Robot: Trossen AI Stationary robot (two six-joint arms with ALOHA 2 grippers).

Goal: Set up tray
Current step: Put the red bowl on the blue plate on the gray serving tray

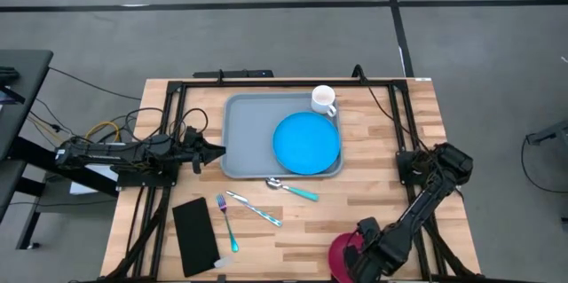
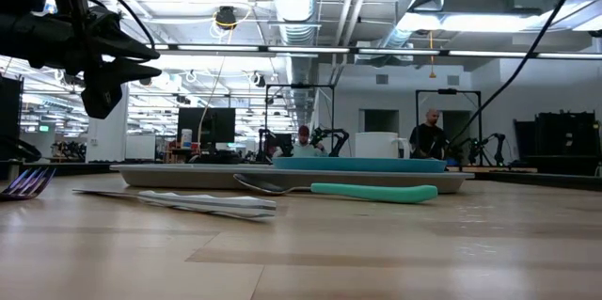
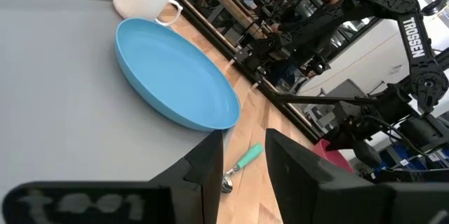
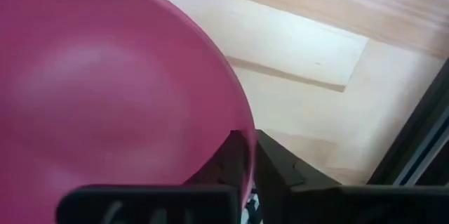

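High view: tray (image 1: 241, 137) at table centre, blue plate (image 1: 306, 143) on its 3 o'clock half; left gripper (image 1: 216, 151) at its 9 o'clock rim. Left wrist: fingers (image 3: 210, 161) slightly parted, holding nothing. Right wrist: right gripper (image 4: 250, 155) pinches pink bowl (image 4: 105, 90) rim.

Arm lettering: the word "TROSSEN" stood in white capitals down a dark link of the right arm (image 3: 414, 38), seen in the left wrist view.
Left hand lettering: pale marks showed on the body of the left hand (image 3: 245, 175) at the picture's lower edge, too blurred to read.
Right hand lettering: pale marks showed likewise on the right hand (image 4: 245, 164), also unreadable.
Other text: none could be read on the worktop (image 1: 390, 185) or in the room behind.
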